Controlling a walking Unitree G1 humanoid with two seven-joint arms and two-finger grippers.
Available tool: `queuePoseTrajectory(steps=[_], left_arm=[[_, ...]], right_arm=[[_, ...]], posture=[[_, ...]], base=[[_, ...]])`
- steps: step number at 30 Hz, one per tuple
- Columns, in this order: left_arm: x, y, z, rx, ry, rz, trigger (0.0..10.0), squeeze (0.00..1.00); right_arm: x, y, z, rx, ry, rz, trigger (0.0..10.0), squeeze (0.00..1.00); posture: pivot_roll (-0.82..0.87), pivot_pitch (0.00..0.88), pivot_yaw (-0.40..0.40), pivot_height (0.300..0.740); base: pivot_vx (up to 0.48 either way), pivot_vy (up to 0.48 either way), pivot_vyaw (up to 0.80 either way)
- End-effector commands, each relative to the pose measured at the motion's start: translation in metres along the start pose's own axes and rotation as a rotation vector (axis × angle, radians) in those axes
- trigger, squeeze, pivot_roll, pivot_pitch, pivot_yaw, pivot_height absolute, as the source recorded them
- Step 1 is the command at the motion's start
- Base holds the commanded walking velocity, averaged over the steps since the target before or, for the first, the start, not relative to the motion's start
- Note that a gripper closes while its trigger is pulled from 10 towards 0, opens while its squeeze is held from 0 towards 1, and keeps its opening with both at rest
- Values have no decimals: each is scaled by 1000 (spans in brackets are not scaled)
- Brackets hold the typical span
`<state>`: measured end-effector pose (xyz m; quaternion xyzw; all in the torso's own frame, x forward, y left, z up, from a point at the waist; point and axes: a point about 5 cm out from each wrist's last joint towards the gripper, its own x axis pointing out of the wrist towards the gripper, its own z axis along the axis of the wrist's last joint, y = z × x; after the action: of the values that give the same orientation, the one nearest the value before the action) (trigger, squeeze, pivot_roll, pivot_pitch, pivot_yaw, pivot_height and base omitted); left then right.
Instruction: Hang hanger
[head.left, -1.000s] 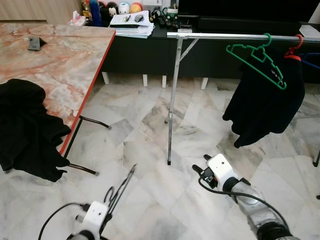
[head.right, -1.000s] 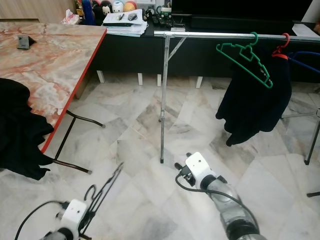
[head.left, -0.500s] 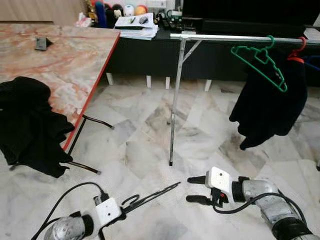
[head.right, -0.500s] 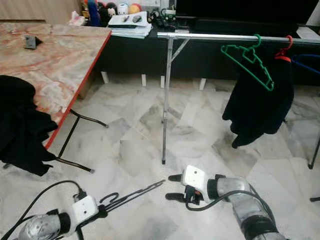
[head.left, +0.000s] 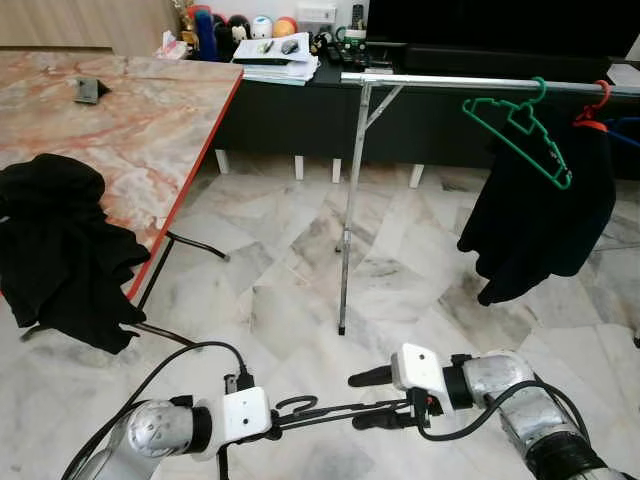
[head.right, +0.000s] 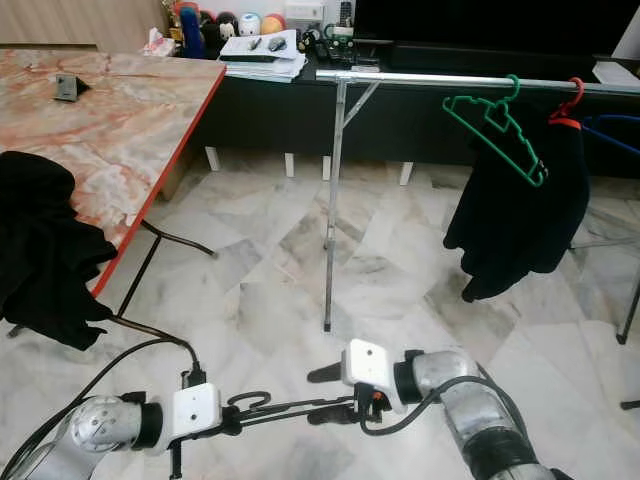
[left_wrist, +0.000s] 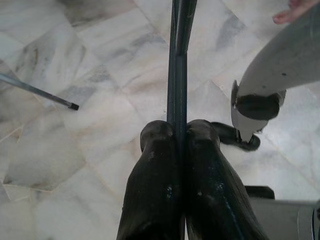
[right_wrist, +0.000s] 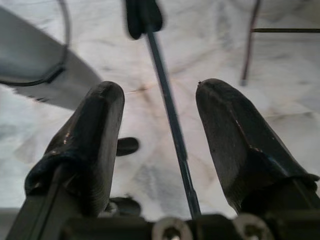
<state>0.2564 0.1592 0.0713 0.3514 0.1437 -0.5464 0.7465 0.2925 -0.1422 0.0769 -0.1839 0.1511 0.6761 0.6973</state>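
Left wrist view shows the left gripper (left_wrist: 177, 137) pinched tight on a thin black hanger (head.left: 330, 409), held low over the marble floor (head.left: 280, 290). The right gripper (head.left: 372, 398) faces it with fingers spread, the hanger's rod running between them untouched. Beyond stands a metal clothes rail (head.left: 450, 82) bearing a green hanger (head.left: 520, 125) and a black garment (head.left: 540, 215). More black clothing (head.left: 60, 250) lies on the marble table (head.left: 130, 130) at left.

Black cloth (head.left: 60, 250) on marble table (head.left: 130, 130)
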Motion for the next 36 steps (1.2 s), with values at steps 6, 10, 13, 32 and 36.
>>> queuePoseTrajectory(steps=[6, 10, 13, 32, 36], left_arm=[[-3, 6, 14, 51, 29, -45, 10000, 0], [-3, 6, 19, 62, 25, -51, 10000, 0], [-3, 7, 23, 67, 21, -60, 10000, 0], [1, 6, 33, 75, 22, -91, 10000, 0], [1, 6, 33, 74, 24, -87, 10000, 0]], right_arm=[[4, 4, -2, 7, 11, 46, 10000, 0], [7, 2, -2, 1, 19, 21, 10000, 0], [10, -1, -2, -23, 27, -17, 10000, 0], [29, 5, -3, -144, 85, 26, 196, 0], [29, 5, -5, -142, 93, 17, 10000, 0]], posture=[[65, 144, -46, 740], [67, 149, -51, 740], [71, 153, -53, 740], [75, 166, -54, 740], [77, 168, -55, 740]], base=[[0, 0, 0], [0, 0, 0], [0, 0, 0], [0, 0, 0], [0, 0, 0]])
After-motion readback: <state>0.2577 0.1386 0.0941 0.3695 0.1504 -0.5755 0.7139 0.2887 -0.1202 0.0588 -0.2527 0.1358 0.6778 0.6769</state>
